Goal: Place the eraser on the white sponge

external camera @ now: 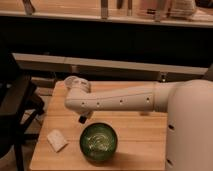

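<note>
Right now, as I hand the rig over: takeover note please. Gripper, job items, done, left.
Gripper: hangs under the bent wrist over the wooden table, by the far-left rim of the green bowl, apart from the sponge.
White sponge: lies flat near the table's front-left corner with nothing on it.
Eraser: cannot be made out anywhere in view, and it may be at the gripper.
Done: no placement yet.
Left: locate the eraser and set it on the white sponge.

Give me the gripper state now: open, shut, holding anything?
Gripper: cannot be told; only a dark tip shows below the arm, over the table, between the white sponge and the green bowl. No eraser visible.
</note>
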You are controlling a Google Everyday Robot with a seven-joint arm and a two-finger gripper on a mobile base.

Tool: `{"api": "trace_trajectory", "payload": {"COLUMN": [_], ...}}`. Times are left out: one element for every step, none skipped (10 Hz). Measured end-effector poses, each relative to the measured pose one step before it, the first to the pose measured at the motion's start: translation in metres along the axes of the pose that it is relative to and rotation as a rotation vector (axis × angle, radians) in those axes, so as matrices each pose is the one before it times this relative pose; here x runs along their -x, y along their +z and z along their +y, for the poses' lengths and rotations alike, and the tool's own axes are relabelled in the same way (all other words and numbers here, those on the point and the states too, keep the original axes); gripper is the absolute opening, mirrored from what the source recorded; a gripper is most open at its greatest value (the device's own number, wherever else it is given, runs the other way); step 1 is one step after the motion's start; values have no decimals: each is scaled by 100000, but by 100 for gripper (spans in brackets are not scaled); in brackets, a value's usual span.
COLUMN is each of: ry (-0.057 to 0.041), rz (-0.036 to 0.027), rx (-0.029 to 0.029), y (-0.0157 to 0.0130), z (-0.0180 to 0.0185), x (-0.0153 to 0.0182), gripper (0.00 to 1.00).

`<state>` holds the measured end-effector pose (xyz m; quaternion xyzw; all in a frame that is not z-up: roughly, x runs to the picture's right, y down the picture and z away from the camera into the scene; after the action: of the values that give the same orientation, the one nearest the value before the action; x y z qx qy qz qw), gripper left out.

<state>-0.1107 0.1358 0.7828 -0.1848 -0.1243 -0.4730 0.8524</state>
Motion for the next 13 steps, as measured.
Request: {"api": "trace_trajectory", "payload": {"ry": [-1431, -1217, -950, -1985, -1621, -1059, 80, 980, 680, -1004, -1083, 649, 1173], "rz": [-180, -76, 45, -392, -207, -366, -560, -393, -400, -495, -589, -310, -245], "rx": [95, -40, 213, 308, 57, -263, -706, -505, -339, -146, -339, -445, -191], "y": [63, 41, 48, 75, 5, 7, -18, -31, 1, -5, -19, -59, 1], "z": [-880, -860, -339, 102, 2, -123, -168, -151, -246, -190, -28, 274, 480], "x": [790, 690, 322, 288, 241, 457, 592, 479, 266, 348, 506, 123, 42], "gripper": [1, 1, 1, 1, 1, 1, 1, 1, 1, 1, 1, 1, 1]}}
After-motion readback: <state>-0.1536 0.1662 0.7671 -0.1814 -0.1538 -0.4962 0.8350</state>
